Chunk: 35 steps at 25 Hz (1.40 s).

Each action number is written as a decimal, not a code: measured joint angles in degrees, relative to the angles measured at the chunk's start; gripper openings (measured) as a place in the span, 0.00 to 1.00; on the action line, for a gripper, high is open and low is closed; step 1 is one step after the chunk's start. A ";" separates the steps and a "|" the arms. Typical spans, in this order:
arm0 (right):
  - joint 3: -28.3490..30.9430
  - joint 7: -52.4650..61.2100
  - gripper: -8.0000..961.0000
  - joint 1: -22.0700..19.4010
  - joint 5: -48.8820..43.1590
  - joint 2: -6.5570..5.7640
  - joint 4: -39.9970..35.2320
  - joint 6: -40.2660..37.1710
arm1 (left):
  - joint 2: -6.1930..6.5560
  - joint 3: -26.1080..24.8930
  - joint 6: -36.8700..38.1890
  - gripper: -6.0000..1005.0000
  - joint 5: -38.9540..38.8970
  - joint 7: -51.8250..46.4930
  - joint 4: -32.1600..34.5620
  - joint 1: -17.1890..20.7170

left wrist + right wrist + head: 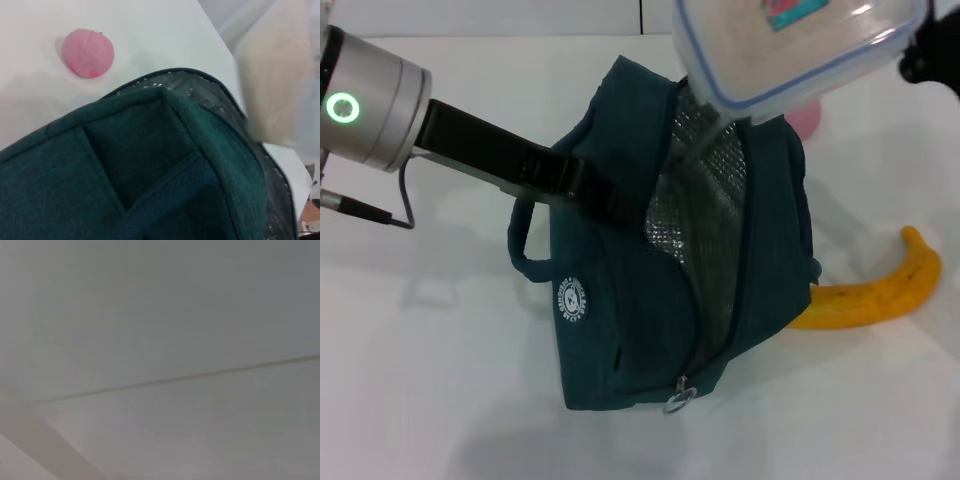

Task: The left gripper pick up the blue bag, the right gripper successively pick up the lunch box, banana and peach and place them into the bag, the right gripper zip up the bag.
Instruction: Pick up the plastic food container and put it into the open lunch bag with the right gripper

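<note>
The box [800, 45] hangs above the open mouth of the bag [610, 300], at its far right corner, tilted so that its lower corner points down toward the foil lining [695, 215]. The right gripper [928, 55] shows only as a dark shape at the box's right end; it evidently carries the box, with its jaws closed on it. The left gripper [605, 195] meets the bag's left upper edge and appears to hold it up and open; its fingers are buried in fabric, so the jaw state cannot be told. The opening runs long from the far rim toward the zipper pull [678, 398] at the near end, and the box's long axis lies across that line. By judgement, the box needs lowering and turning to align with the slot. The banana [880, 290] lies on the table [420, 380] right of the bag, partly behind it. The peach [88, 53] is mostly hidden in the head view; the left wrist view shows it whole, beyond the bag's rim. The right wrist view shows only blank surface.
</note>
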 joint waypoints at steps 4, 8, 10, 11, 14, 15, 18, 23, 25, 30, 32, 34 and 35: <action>-0.02 -1.11 0.11 -0.47 -2.75 0.00 -0.32 3.53 | -0.22 0.07 -0.34 0.05 -0.16 0.52 -0.21 -0.01; -0.60 -2.23 0.11 -2.44 -4.36 0.00 -1.69 6.96 | -0.18 -0.53 -1.49 0.05 -0.19 2.23 -2.33 -0.02; -0.55 -2.28 0.11 -3.68 -5.36 0.00 -3.05 8.54 | -0.02 -0.78 -2.00 0.05 -0.19 3.08 -3.41 -0.10; -0.61 -2.26 0.11 -4.05 -5.55 0.00 -3.48 9.08 | 0.06 -0.85 -2.30 0.05 -0.19 3.59 -3.93 -0.17; -0.96 -2.51 0.11 -4.56 -6.51 0.00 -4.53 10.97 | 0.06 -0.89 -2.81 0.05 -0.19 4.81 -4.64 -0.40; -0.96 -2.51 0.11 -4.56 -6.51 0.00 -4.53 10.97 | 0.06 -0.89 -2.81 0.05 -0.19 4.81 -4.64 -0.40; -1.04 -2.81 0.13 -4.38 -8.09 0.00 -4.93 12.68 | 0.05 -0.97 -2.89 0.05 -0.19 5.54 -5.77 -1.04; -1.22 -2.97 0.15 -2.48 -10.01 0.00 -4.97 13.85 | -0.15 -2.01 -2.93 0.05 -0.19 7.24 -9.29 -2.98; -1.30 -3.22 0.16 -1.21 -10.53 0.00 -4.96 14.81 | -0.19 -2.06 -2.93 0.05 -0.19 7.57 -9.89 -3.41; -1.30 -5.24 0.19 2.12 -11.14 -0.01 -3.82 18.96 | 0.03 -2.10 -2.93 0.05 -0.19 7.91 -10.02 -3.68; -1.11 -5.92 0.20 3.60 -12.42 0.00 -3.47 20.69 | 0.15 -2.12 -2.93 0.05 -0.21 7.93 -9.92 -3.71; -1.05 -6.36 0.21 4.99 -13.68 0.00 -3.24 21.31 | 0.22 -2.12 -2.91 0.05 -0.22 7.96 -9.89 -3.74; -1.04 -6.53 0.21 5.58 -14.31 0.00 -3.13 21.40 | 0.25 -2.12 -2.91 0.05 -0.23 7.98 -9.89 -3.78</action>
